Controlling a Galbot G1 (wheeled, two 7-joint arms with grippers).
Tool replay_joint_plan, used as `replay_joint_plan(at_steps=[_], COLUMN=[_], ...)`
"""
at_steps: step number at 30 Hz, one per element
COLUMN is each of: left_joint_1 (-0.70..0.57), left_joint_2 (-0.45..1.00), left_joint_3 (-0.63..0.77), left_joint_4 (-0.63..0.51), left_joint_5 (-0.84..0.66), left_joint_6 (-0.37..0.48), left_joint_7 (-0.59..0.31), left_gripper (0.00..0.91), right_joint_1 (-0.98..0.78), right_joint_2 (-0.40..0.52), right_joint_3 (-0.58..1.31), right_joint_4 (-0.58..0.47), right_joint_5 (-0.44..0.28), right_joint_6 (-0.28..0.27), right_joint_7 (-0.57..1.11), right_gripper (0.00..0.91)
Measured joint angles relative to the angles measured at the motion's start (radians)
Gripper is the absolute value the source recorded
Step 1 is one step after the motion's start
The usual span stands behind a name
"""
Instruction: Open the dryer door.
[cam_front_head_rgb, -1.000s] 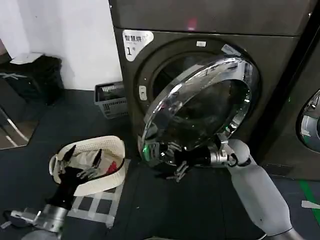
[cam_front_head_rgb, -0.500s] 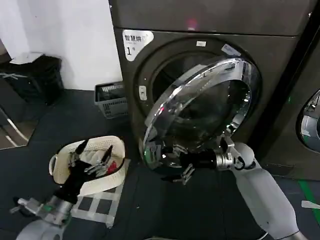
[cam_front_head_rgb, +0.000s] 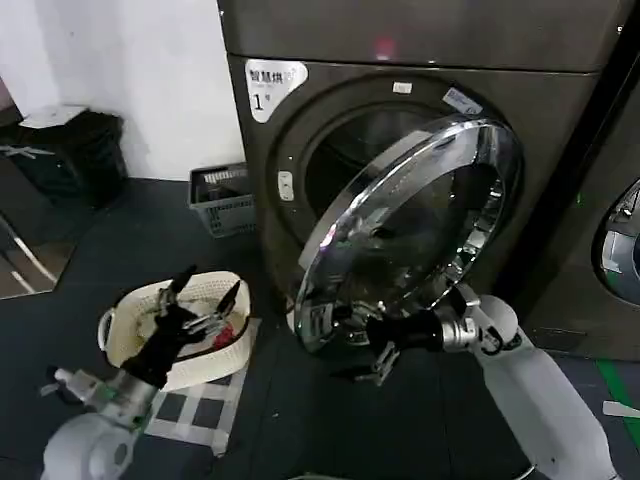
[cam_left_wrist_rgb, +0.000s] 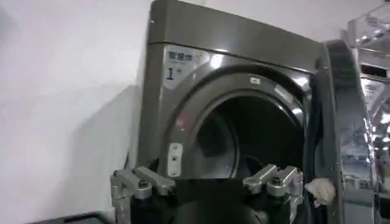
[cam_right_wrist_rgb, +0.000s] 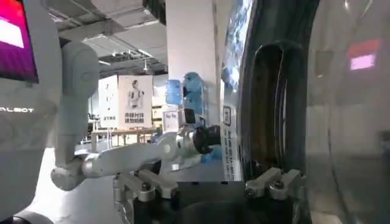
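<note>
In the head view you see the dryer door (cam_front_head_rgb: 415, 235) in the middle of the frame, swung partly away from the dryer (cam_front_head_rgb: 420, 110), its chrome rim turned toward the camera and the dark drum opening showing behind its upper left edge. Your right pincer (cam_front_head_rgb: 372, 350) is at the lower edge of the door, just below centre of the frame. Its fingers (cam_front_head_rgb: 385, 362) are spread apart and do not grip anything; they sit right at the rim, but you cannot tell if they touch it. In the right wrist view the two fingertips stand well apart, with the door's dark inner side (cam_right_wrist_rgb: 274, 91) beside them. Your left pincer (cam_front_head_rgb: 200, 300) is in the lower left of the frame, open and empty, above a white basket (cam_front_head_rgb: 120, 330) on the floor.
</note>
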Motion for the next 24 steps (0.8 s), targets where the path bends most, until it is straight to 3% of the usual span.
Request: replay_joint_plan(at_steps=[16,24], left_joint_1=[-0.142,-0.185], left_joint_2=[0.016,0.018], left_joint_3=[0.171,0.236], left_joint_4=[0.053,0.079], left_joint_5=[-0.039,-0.058], left_joint_6=[0.016,0.035], left_joint_7=[0.010,0.009], left_gripper=[0.907,0.907], right_joint_1=[-0.177,-0.285], right_joint_2=[-0.038,-0.018], right_joint_3=[0.309,0.468], right_joint_4=[0.031,0.057], right_joint_5=[0.013,0.055], right_joint_6=[0.041,-0.004], right_joint_7=[0.015,0.119], right_gripper=[0.907,0.907])
